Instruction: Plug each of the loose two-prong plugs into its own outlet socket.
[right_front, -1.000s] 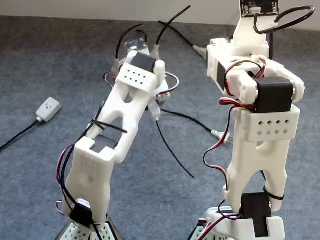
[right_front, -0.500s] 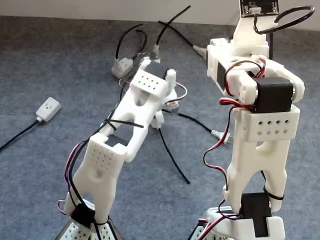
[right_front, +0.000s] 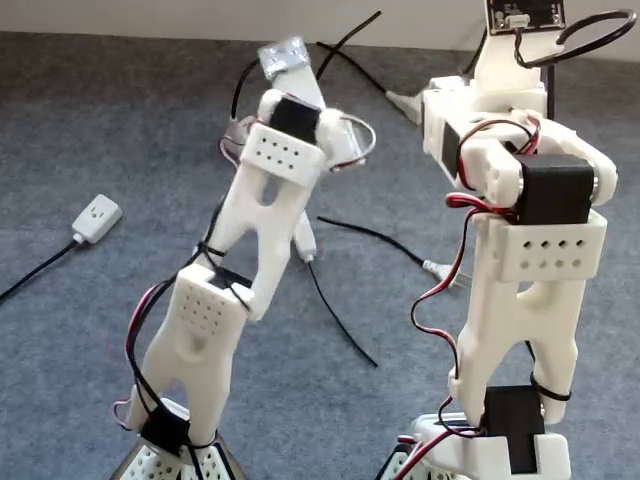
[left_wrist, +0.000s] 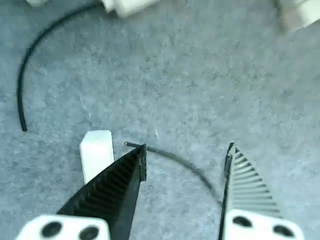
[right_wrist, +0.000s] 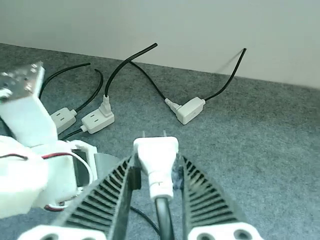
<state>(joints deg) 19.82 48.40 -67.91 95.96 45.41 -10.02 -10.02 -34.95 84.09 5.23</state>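
Your left gripper (left_wrist: 186, 150) hangs over the grey carpet (left_wrist: 200, 85) with its jaws spread wide. Between them there is only a thin black cable (left_wrist: 181, 161) lying on the floor. A white piece (left_wrist: 96, 152) lies just beside the dark finger (left_wrist: 120, 185). That finger covers one end of it, so you cannot make out whether it has prongs. Two pale bodies at the edge of the left wrist view are cut off, and you cannot tell whether they are plugs or sockets.

Your right gripper (right_wrist: 157, 167) pinches a two-prong plug (right_wrist: 156, 152). Its prongs point away from the wrist and its cord runs back between the fingers. Farther off lie a first socket (right_wrist: 60, 118), partly covered by the left arm (right_wrist: 30, 150), and a second socket (right_wrist: 97, 120) just beside it. An angled plug (right_wrist: 190, 110) lies to their right. In the high view, a lone socket (right_front: 97, 215) lies at the left, well apart from both arms. Its cord runs off the left edge.
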